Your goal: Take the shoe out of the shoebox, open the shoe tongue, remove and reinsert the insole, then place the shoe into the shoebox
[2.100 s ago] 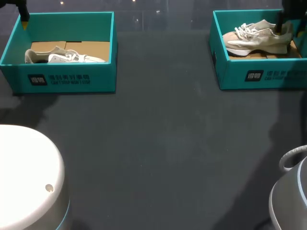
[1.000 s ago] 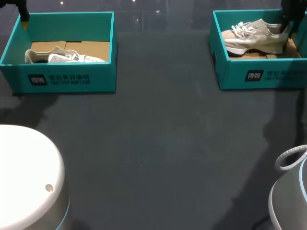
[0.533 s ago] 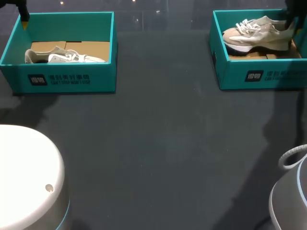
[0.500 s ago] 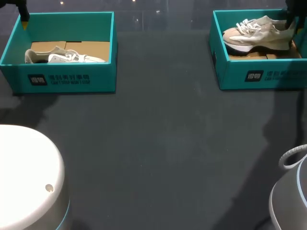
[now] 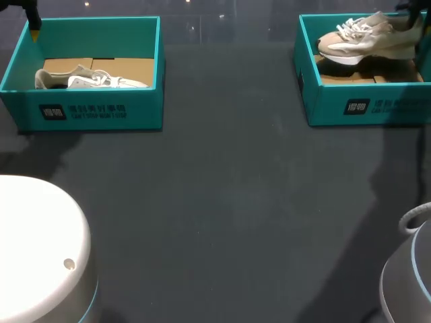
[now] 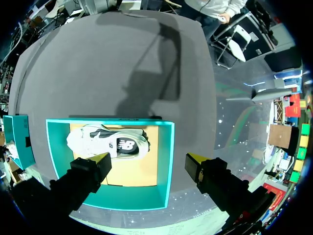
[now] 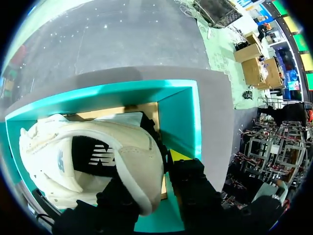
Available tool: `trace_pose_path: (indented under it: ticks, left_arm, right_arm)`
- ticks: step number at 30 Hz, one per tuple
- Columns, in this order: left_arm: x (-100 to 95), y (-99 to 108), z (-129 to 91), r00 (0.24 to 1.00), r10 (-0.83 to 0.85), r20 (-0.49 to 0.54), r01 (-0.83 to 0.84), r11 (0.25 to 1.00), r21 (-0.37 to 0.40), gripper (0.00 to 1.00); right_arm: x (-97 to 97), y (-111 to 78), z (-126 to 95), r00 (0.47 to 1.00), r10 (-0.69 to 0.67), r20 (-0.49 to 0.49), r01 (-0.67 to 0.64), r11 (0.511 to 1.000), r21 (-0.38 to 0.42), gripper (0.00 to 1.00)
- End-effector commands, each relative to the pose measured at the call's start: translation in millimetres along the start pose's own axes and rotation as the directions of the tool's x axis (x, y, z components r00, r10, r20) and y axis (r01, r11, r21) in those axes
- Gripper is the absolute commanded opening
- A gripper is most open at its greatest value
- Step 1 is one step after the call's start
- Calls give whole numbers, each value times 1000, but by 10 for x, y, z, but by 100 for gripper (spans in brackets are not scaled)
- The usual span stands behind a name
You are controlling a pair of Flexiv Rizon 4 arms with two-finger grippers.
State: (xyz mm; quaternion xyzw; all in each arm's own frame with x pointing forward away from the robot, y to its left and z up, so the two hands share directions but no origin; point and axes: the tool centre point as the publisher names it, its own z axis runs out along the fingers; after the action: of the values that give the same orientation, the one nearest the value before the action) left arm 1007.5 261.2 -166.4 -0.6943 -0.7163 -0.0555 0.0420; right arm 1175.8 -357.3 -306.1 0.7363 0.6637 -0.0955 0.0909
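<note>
A beige shoe hangs above the cardboard floor of the right teal shoebox, toe pointing left. My right gripper is shut on its heel. In the right wrist view the shoe's heel sits between the dark fingers of my right gripper, with one yellow tip showing beside it. The left teal shoebox holds a white shoe standing on its sole. My left gripper hovers open high over that box's wall, with the white shoe below it.
The dark table top stretches between and in front of the two boxes. The white bases of my arms stand at the near left and near right corners.
My right gripper has lifted the beige shoe up off the box floor and slightly to the right. The left arm and the white shoe have not moved.
</note>
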Motion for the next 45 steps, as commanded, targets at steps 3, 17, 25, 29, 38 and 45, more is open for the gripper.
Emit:
trace_pose_path:
  ticks: [3,17,25,29,38,45]
  left_arm:
    - [2,-9,-2,1000,0,-1,0,1000,-2,100]
    - [2,-9,-2,1000,0,-1,0,1000,-2,100]
    - [2,-9,-2,1000,0,-1,0,1000,-2,100]
    - [2,-9,-2,1000,0,-1,0,1000,-2,100]
    - [2,-9,-2,1000,0,-1,0,1000,-2,100]
    - [2,-9,-2,1000,0,-1,0,1000,-2,100]
  right_arm:
    - [-131,-28,-219,1000,15,-5,-15,1000,-3,0]
    - [-215,23,-704,1000,21,15,-21,999,-31,0]
    - [-220,-44,-1137,999,46,11,-46,998,-33,0]
    - [-258,-90,-1413,998,63,13,-62,997,-54,0]
    - [-340,-219,-1952,998,64,21,-61,993,-102,0]
    - [-191,-539,-2288,998,52,38,-48,993,-107,0]
